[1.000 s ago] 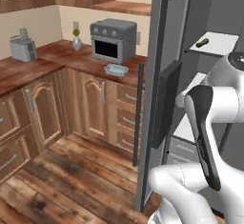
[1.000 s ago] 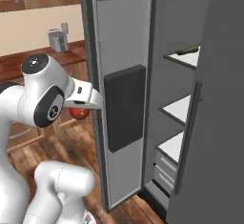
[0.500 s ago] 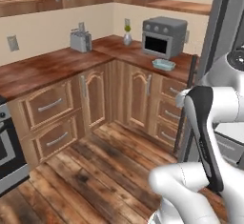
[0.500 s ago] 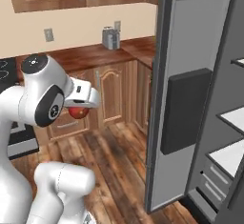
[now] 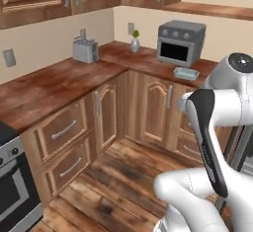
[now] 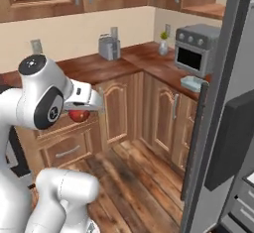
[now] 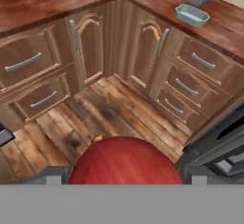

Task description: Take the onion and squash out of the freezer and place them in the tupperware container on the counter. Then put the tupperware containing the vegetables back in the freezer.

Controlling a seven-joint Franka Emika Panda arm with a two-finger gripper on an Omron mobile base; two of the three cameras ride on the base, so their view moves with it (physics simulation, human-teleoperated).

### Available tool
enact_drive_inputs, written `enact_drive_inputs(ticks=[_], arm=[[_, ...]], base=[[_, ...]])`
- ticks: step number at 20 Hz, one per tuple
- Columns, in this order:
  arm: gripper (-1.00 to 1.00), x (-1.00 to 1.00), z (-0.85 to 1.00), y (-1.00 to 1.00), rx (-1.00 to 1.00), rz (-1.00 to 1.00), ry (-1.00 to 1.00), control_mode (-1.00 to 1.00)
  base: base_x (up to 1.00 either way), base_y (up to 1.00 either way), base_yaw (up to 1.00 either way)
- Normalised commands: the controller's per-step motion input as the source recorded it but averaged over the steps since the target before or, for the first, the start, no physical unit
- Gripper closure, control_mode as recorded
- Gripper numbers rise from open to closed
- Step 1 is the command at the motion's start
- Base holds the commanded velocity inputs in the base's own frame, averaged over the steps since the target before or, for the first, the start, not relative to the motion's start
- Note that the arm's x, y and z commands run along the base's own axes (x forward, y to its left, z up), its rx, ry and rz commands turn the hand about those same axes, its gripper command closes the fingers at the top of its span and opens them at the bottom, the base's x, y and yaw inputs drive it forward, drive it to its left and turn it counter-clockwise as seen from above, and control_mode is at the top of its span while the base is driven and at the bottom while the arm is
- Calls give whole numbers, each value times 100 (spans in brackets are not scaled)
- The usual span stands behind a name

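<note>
Item: onion (image 7: 123,160), round, smooth, glossy red, with a small pale nub at its crown. It sits between the two fingers of the gripper (image 6: 79,113), whose jaws stand wide around the ball and pinch it; in the right base view it shows as a red curve under the white hand.

Item: tupperware container (image 7: 192,15), shallow pale blue-green tray with a raised rim, apparently empty. It rests on the counter (image 5: 59,78) just in front of the grey toaster oven (image 5: 181,42), well apart from the gripper.

Item: counter, dark reddish wood grain, L-shaped, over brown panelled cabinets (image 7: 86,46) with slim silver handles. Plank floor (image 5: 118,176) below.

Item: freezer door (image 6: 218,143), flat grey slab, standing open at the right of the right base view.

Step in hand, as judged: carrying the onion to the tray. Done well, the hand arrives above the tray's middle, clear of the oven front, comes low over the rim before releasing, and lets go gently, since a smooth ball is likely to roll or bounce out of so shallow a tray.
</note>
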Motion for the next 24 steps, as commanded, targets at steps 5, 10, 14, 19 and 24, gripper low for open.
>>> enact_drive_inputs(ticks=[5, 10, 14, 19, 24], arm=[[100, 0, 0, 0, 0, 0, 0, 100], [100, 0, 0, 0, 0, 0, 0, 100], [100, 0, 0, 0, 0, 0, 0, 100], [100, 0, 0, 0, 0, 0, 0, 100], [100, 0, 0, 0, 0, 0, 0, 100]], base=[[100, 33, -55], [98, 21, -57], [88, 12, -58], [66, 17, -54], [34, 39, -47]])
